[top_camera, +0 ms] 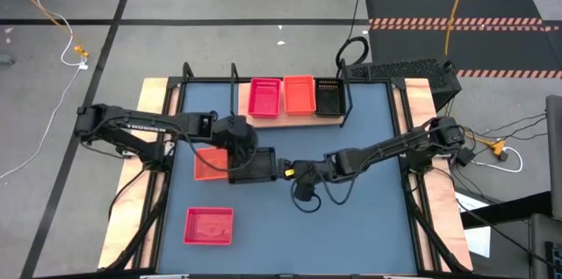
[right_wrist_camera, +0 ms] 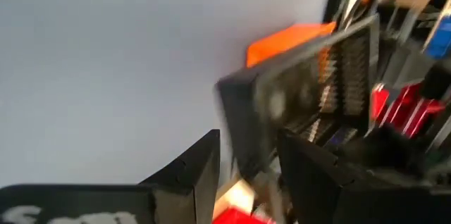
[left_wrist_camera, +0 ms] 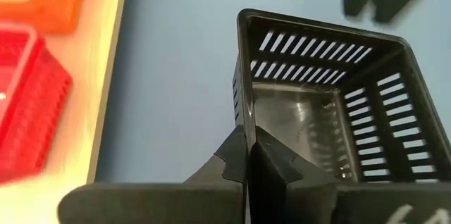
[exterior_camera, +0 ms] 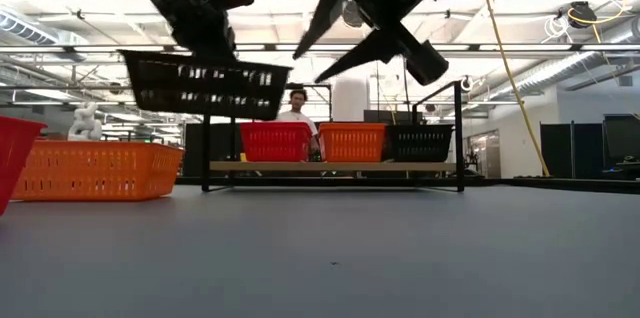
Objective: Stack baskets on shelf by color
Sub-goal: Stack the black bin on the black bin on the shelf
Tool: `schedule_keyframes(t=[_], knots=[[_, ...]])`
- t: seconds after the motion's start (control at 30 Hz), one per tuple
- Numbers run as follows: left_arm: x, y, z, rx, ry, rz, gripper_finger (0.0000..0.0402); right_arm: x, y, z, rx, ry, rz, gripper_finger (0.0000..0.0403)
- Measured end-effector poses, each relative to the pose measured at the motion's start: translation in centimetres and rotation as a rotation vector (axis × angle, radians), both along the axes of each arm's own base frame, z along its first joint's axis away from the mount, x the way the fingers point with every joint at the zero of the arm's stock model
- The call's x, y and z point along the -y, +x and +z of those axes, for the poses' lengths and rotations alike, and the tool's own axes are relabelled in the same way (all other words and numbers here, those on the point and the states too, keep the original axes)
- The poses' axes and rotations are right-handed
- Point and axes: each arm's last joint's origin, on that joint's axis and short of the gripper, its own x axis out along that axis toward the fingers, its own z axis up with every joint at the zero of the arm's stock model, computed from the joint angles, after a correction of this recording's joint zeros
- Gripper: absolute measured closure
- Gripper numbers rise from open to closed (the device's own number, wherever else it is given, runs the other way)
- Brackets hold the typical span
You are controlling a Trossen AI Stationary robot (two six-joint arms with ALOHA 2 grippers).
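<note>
The left hand (left_wrist_camera: 250, 155) is pinching the rim of a black basket (top_camera: 253, 165) with its fingers pressed together on the wall, holding it lifted clear of the table (top_camera: 351, 226) near the middle, while the right hand (top_camera: 294, 174) is hovering just beside it with its fingers spread. On the shelf (top_camera: 290, 118) at the far edge, red, orange and black baskets are sitting side by side. To do this step well, the basket should be held steady while the right hand takes its rim, then squared over the black one (top_camera: 328, 96) at the shelf's right end before lowering so it nests rather than catching on the rim.
</note>
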Motion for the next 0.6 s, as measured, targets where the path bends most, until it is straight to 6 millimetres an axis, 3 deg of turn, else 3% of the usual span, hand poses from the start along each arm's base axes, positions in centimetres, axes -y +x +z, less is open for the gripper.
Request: schedule_keyframes(t=[0.4, 0.6], knots=[[0.8, 1.2, -0.3, 0.062, -0.031, -0.041, 0.0396, 0.6, 1.0, -1.0, 0.004, 0.034, 0.09, 0.0268], [1.1, 1.2, -0.2, 0.075, -0.037, -0.067, 0.0384, 1.4, 1.2, -1.4, -0.012, 0.069, 0.048, 0.0331]])
